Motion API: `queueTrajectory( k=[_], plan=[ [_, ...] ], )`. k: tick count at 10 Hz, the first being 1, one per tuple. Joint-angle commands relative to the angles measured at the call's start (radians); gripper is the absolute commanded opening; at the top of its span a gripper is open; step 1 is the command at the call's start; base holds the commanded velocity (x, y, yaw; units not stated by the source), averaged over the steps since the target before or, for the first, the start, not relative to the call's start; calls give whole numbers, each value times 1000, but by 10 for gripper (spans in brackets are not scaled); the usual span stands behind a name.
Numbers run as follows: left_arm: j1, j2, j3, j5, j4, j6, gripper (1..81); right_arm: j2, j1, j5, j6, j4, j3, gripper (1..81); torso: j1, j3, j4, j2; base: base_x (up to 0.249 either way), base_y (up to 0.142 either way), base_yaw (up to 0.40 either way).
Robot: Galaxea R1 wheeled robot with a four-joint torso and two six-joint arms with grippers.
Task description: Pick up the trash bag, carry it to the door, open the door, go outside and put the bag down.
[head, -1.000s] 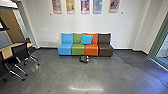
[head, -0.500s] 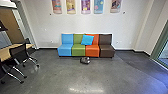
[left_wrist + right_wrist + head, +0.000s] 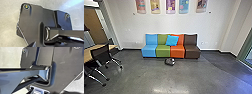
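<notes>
A small dark bag (image 3: 169, 61) with lighter patches lies on the grey floor in the head view, just in front of the sofa, near the join of its green and orange seats. Nothing touches it from above. The left wrist view has the robot's own dark plate and jointed bar over pale floor. Similar robot parts cross the right wrist view. How either gripper stands cannot be made out.
Behind the bag is the four-coloured sofa (image 3: 177, 52) with a blue cushion (image 3: 172, 40). At left are a wooden table (image 3: 91, 53) and black wheeled chairs (image 3: 101, 53). A green-framed glass panel (image 3: 246, 51) stands at far right.
The head camera has moved a little closer to the sofa and bag, which look slightly larger and lower. The bag rests on the floor as before.
</notes>
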Motion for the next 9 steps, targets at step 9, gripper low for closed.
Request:
queueTrajectory(
  k=[9],
  plan=[
    [-30, -10, 7, 43, 4, -2, 811, -3, 34, -61, -5, 1, 10, 811, 0, 0, 0, 0, 154, 34, 0]
  ],
)
